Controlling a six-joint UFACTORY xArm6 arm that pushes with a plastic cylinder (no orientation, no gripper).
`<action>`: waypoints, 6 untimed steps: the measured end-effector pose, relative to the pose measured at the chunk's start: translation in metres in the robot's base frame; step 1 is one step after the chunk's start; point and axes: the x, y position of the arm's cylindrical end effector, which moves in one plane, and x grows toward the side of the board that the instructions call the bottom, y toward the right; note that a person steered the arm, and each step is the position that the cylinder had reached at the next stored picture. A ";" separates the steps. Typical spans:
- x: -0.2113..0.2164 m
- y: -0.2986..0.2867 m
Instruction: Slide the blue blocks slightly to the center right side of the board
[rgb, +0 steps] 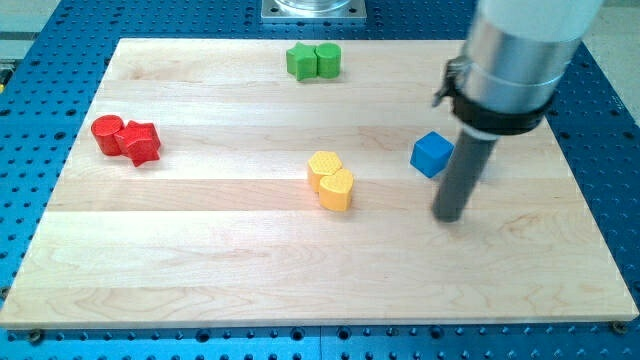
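- The wooden board (200, 280) is seen lying on a blue perforated table (610, 130); its strip nearest the view's bottom carries no blocks
- My tip (451, 218) is set down on the board right of centre, and nothing is held or clamped by it, the rod being a plain dark cylinder
- Two yellow blocks are found near the board's middle, touching each other: a yellow heart-like block (337, 189) and, just behind it, a yellow hexagonal block (324, 166)
- A blue cube (432, 154) is placed just up and to the view's left of the tip, close beside the rod; whether they touch cannot be told
- A sliver of blue (485, 166) is glimpsed at the rod's right edge; its shape is hidden
- At the view's left, a red cylinder (107, 132) and a red star-like block (141, 142) are pressed together
- Farthest back, a green star-like block (301, 61) and a green rounded block (327, 60) are set side by side near the top edge
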 end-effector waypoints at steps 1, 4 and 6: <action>-0.020 -0.057; -0.087 0.004; -0.089 0.059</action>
